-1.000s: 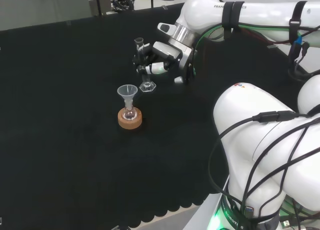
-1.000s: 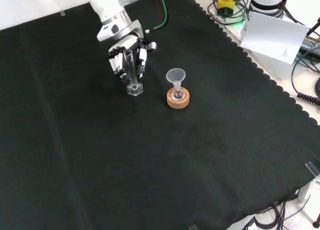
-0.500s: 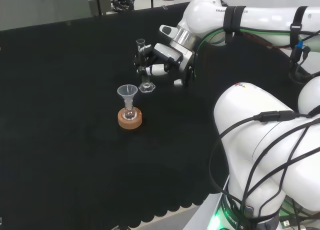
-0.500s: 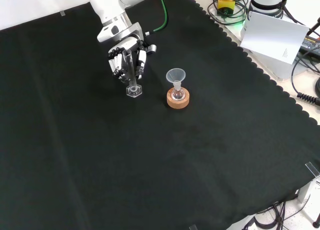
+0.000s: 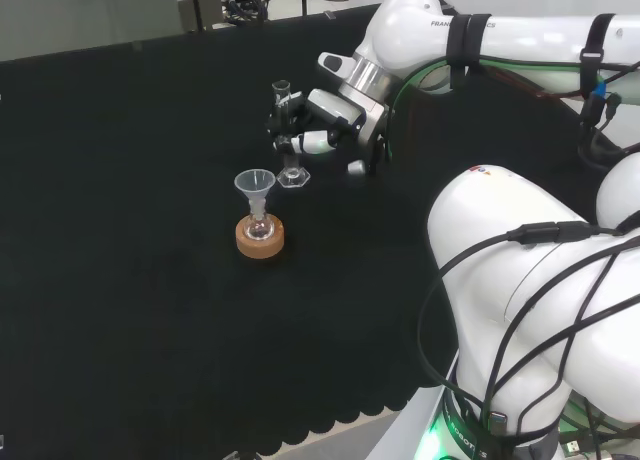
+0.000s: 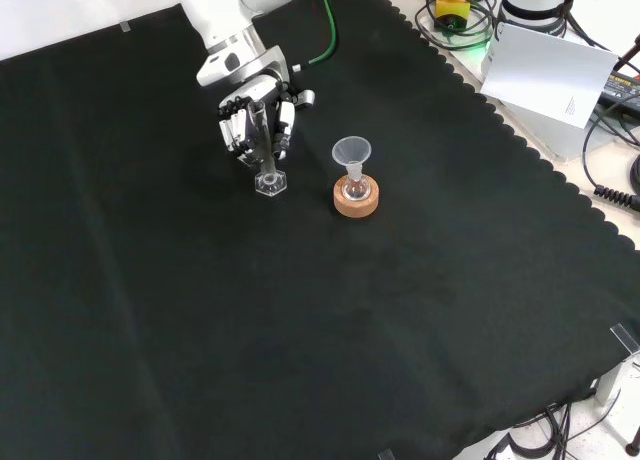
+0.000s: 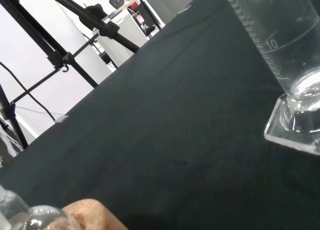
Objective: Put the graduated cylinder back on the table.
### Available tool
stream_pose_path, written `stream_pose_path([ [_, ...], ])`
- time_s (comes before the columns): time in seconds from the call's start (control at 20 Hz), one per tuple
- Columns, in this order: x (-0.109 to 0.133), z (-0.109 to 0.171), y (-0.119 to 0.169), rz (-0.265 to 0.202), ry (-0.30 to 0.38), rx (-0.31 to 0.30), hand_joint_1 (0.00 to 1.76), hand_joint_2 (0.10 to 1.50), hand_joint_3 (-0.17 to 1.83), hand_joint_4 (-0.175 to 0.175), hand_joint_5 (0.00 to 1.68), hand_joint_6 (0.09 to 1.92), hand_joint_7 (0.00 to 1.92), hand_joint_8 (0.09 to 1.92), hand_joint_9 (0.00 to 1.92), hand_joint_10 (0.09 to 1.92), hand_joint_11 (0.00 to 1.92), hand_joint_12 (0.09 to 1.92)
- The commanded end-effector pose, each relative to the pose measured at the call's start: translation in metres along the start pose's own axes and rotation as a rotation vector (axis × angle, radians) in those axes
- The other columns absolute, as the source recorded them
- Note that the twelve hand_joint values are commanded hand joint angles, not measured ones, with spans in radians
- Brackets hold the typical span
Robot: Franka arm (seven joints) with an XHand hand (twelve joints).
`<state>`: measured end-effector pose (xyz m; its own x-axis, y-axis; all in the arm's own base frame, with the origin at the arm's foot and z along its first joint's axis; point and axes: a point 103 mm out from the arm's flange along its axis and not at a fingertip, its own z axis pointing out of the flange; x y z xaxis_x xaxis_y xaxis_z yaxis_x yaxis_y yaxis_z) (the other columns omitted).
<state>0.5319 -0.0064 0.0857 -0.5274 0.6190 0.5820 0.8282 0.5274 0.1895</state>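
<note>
Robot hand [image 6: 250,120] w/ fingers curled round the cylinder [image 6: 264,150], kept upright so its base lands flat. Cylinder base at or just above the counter [image 6: 300,310], near the cork ring [image 6: 356,198] w/ flask & funnel [image 6: 351,152]. Release prob. next.

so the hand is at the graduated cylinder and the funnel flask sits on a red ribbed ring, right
Not quite. The hand is at the graduated cylinder, but the front view shows the funnel flask sitting on a cork ring, not a red ribbed one.
</note>
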Motion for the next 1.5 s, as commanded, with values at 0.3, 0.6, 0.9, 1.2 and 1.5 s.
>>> stream_pose_path([
  [0.3,0.000,0.004,-0.005,0.006,0.004,0.019,1.10,1.11,0.00,-0.025,1.00,0.97,0.86,0.61,1.24,0.09,0.96,0.97],
  [0.6,-0.001,0.002,-0.007,0.012,0.021,0.025,1.08,1.07,-0.03,0.009,0.92,0.79,0.75,0.62,1.15,0.09,0.81,1.07],
  [0.9,-0.002,-0.010,-0.008,0.044,0.018,0.038,1.05,1.06,-0.10,-0.001,0.91,0.58,0.71,0.61,1.08,0.09,0.68,1.15],
  [1.2,-0.005,-0.023,-0.001,0.091,0.011,0.083,1.00,1.08,-0.17,-0.007,0.81,0.60,0.64,0.61,0.99,0.09,0.55,1.23],
  [1.5,-0.003,-0.030,0.006,0.108,0.006,0.096,0.95,1.05,-0.17,-0.038,0.60,0.62,0.53,0.62,0.90,0.09,0.43,1.28],
])
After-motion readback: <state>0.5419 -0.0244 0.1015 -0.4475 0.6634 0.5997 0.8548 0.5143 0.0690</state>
